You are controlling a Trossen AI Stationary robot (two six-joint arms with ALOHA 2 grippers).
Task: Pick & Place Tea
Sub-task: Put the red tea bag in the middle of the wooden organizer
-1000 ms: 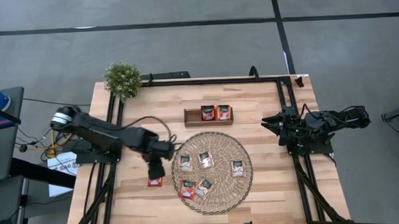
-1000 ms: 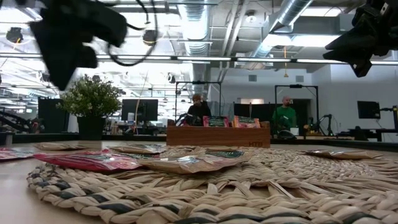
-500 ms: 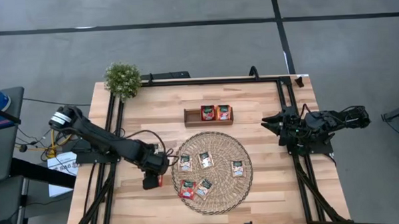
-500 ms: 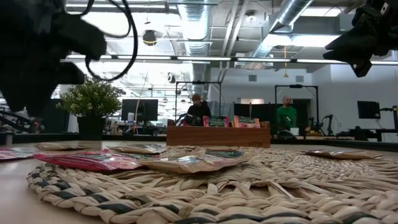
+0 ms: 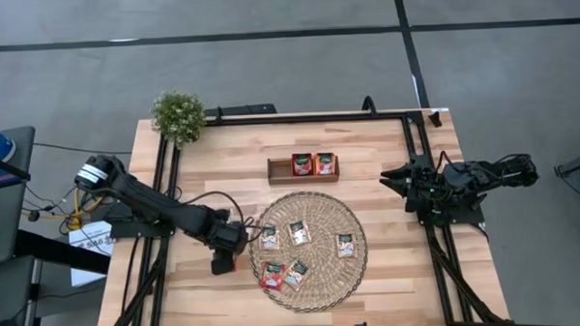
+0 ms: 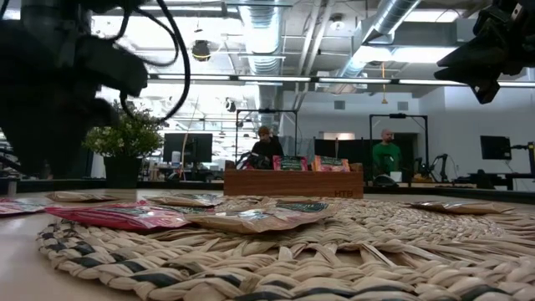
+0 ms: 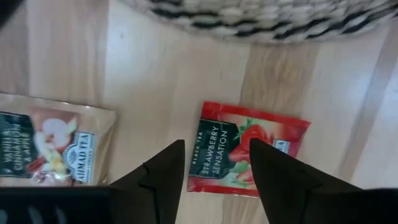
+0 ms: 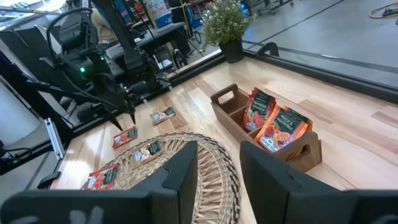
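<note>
A: From above, where the tea?

B: Five sachets [image 5: 299,232] on the wicker mat [image 5: 319,296]; two more upright in the wooden tray [image 5: 277,169] just beyond the mat. Left fingers [image 5: 223,265] low over the worktop [image 5: 391,285], just off the mat's left edge. Right fingers [image 5: 395,179] well off the mat's right side, waiting.

A: Table level?

B: Left arm [image 6: 50,92] a dark mass at the mat's left.

A: Left wrist?

B: Partly open, gripping nothing, straddling a red strawberry sachet [image 7: 245,155] lying flat beside the mat rim. Beige sachet [image 7: 50,149] near it.

A: Right wrist?

B: Parted, empty.
</note>
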